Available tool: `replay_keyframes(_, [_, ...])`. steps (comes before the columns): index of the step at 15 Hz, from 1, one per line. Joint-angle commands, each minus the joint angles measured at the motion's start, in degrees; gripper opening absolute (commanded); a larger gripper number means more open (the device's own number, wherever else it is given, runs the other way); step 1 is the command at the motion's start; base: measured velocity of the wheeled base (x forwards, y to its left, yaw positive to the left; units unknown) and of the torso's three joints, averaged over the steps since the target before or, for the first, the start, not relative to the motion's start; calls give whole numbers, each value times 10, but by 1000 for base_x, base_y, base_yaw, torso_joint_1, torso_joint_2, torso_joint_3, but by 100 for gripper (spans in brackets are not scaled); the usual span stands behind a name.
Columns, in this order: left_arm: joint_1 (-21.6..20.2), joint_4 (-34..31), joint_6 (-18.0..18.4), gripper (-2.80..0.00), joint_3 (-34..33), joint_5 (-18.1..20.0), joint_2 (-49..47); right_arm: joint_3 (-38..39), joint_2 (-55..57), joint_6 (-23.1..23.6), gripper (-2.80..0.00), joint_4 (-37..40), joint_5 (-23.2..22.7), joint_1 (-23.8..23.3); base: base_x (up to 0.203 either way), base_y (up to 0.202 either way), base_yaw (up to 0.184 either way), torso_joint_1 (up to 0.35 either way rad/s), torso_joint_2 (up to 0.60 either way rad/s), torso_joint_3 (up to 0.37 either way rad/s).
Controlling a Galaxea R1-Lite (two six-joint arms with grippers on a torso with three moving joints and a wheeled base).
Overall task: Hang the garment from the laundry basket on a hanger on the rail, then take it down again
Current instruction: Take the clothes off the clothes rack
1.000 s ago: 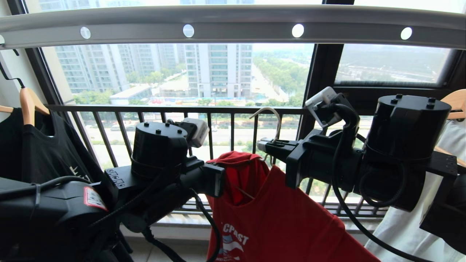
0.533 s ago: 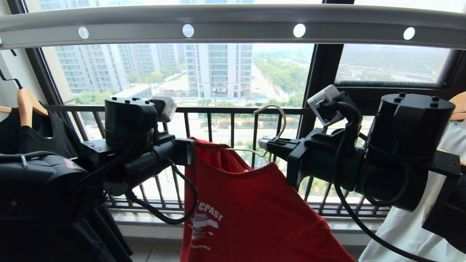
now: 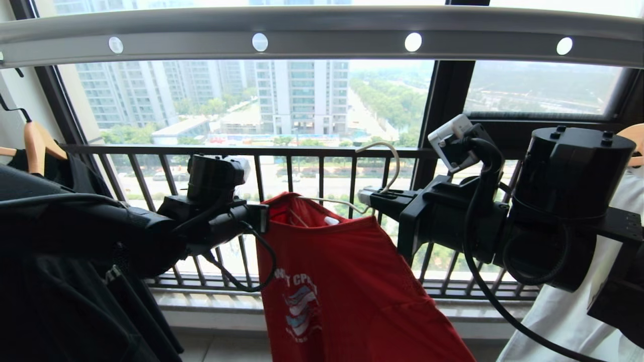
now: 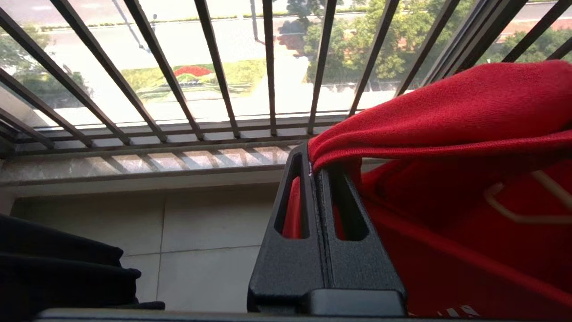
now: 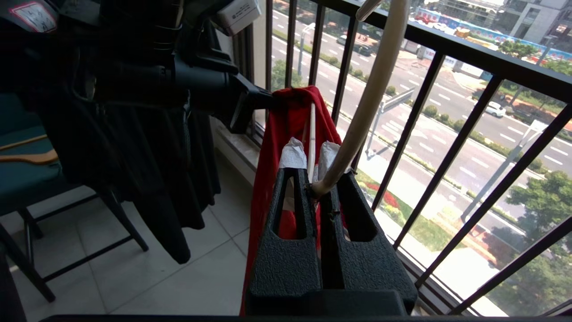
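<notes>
Looking ahead, you see your left gripper (image 3: 264,217) clamped on the neck edge of the red garment (image 3: 347,281), while your right gripper (image 3: 363,197) is closed around the base of the pale hanger's (image 3: 387,166) hook. Both are held up below the grey rail (image 3: 322,35), in front of the window railing (image 3: 302,151), the shirt draping down between the arms.

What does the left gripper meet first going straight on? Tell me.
The left gripper meets the red T-shirt it pinches; beyond that, probably the hanger, though depth is unclear.
</notes>
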State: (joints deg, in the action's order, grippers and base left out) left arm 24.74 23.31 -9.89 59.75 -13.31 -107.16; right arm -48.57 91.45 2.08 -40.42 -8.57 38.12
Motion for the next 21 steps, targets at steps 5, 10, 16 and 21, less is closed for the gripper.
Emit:
replay_keyframes(5, [-17,46,-183,-280,78,7,-26,2,2,2,-280,-3,0,0,0,0,0,0,0,0])
replay_keyframes(10, [-20,61,-226,-280,84,31,-19,3,1,2,-280,-3,0,0,0,0,0,0,0,0])
replay_keyframes(16, [-55,10,-318,-280,118,110,-4,4,1,4,-280,-3,0,1,0,0,0,0,0,0])
replay_keyframes(21, [-80,-3,-376,-280,134,181,-2,8,1,6,-280,-3,0,5,0,0,0,0,0,0])
